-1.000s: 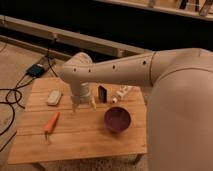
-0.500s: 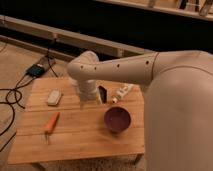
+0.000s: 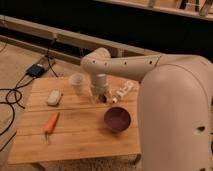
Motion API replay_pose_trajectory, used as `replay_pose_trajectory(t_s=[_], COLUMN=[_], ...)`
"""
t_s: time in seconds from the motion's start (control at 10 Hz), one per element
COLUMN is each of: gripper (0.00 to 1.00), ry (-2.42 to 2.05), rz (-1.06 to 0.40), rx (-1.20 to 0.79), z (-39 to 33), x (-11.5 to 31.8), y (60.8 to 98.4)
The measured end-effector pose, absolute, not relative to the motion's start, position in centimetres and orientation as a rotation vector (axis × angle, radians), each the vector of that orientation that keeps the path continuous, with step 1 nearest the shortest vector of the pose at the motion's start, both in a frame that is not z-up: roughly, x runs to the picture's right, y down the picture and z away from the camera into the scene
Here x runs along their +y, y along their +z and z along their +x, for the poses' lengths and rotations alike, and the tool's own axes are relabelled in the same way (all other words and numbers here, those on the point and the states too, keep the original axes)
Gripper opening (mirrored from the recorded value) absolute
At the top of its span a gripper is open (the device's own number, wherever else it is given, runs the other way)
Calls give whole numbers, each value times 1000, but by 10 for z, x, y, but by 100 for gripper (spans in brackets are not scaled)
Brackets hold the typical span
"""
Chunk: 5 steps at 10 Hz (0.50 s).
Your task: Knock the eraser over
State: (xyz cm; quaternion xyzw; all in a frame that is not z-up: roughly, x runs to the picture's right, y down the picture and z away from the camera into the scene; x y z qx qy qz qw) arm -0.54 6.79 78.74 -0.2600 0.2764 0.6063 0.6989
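The eraser (image 3: 104, 98) shows as a small dark block with a lighter edge on the wooden table (image 3: 75, 135), mostly hidden behind my gripper's lower end. I cannot tell whether it stands upright or lies flat. My gripper (image 3: 99, 93) hangs down from the white arm (image 3: 125, 65) at the back middle of the table, still well above the eraser. A white cup (image 3: 77, 83) stands just left of the gripper.
A white rounded flat bar (image 3: 54, 97) lies at the left. A white tube with a red tip (image 3: 122, 92) lies right of the gripper. A purple bowl (image 3: 117, 119) sits in front of it. An orange tool (image 3: 51, 123) lies front left. Cables and a box (image 3: 36, 70) are on the floor.
My gripper has moved to the right along the back of the table, uncovering the white cup and nearing the eraser. The other objects have not moved.
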Motion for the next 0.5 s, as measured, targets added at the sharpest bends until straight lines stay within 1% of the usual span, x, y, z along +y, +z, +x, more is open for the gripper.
replay_pose_trajectory(t_s=[0.2, 0.5], gripper=[65, 65], ry=[1332, 1321], rz=[-568, -553], rx=[647, 672], z=[10, 16], x=[61, 51], y=[809, 831])
